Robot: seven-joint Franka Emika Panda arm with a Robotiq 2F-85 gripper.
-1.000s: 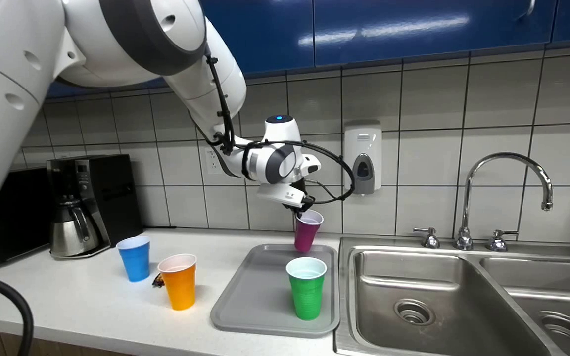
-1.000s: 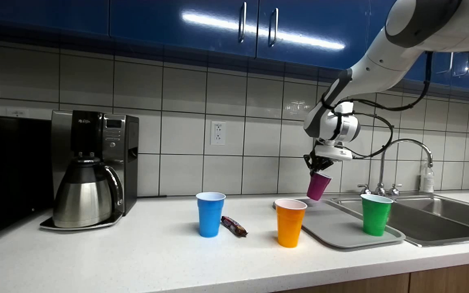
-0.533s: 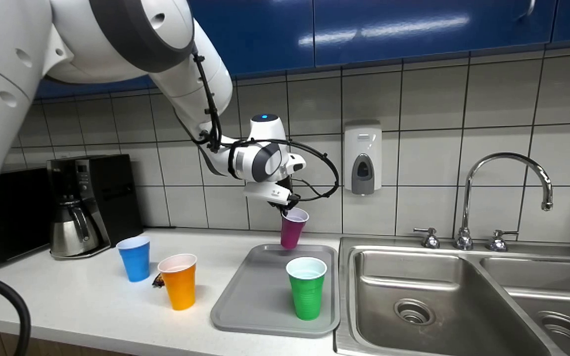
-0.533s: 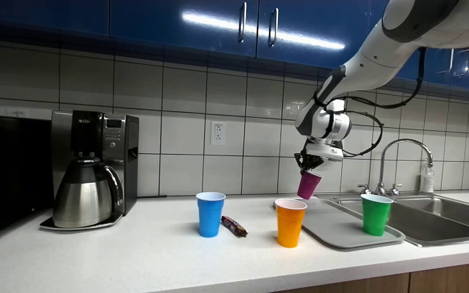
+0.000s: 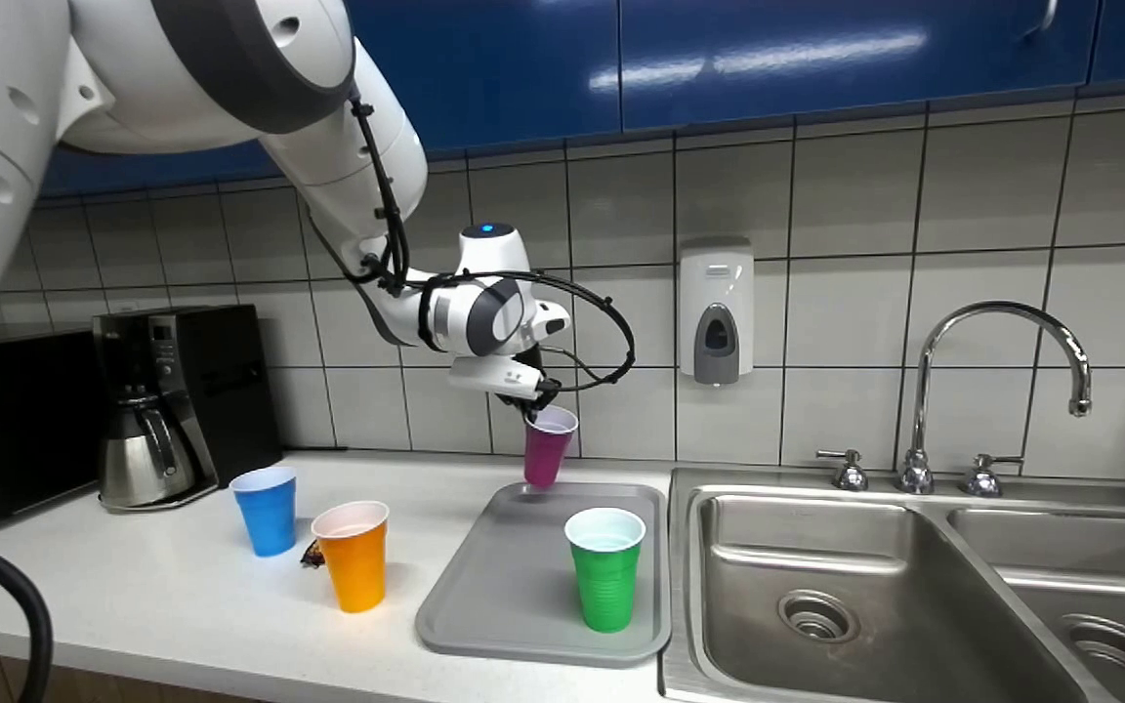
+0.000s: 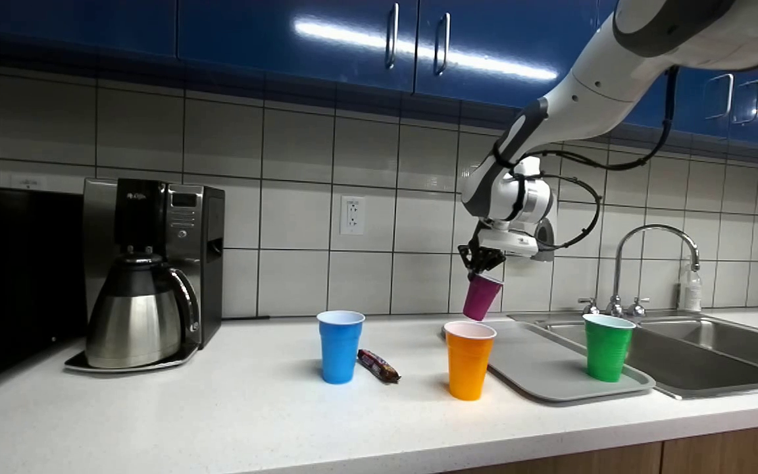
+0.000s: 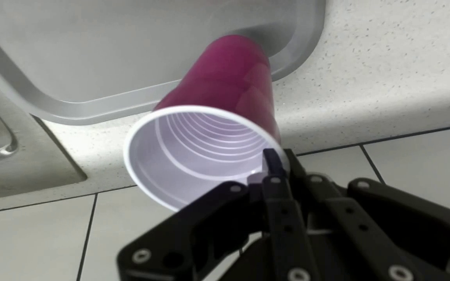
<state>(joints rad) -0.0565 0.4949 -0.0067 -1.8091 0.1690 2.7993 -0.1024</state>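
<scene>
Pincer (image 7: 283, 157) clamped on rim of magenta plastic cup (image 7: 225, 86) (white inside), cup tilted, held over wall-side edge of gray tray (image 5: 514, 596), green cup (image 5: 606, 581) upright on tray, orange cup (image 5: 355, 566) on surface (image 5: 182, 596).

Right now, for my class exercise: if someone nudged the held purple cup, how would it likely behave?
The purple cup would probably swivel, since the end effector pinches only one side of its rim. It looks thin-walled, so it's likely light and may flex.
</scene>
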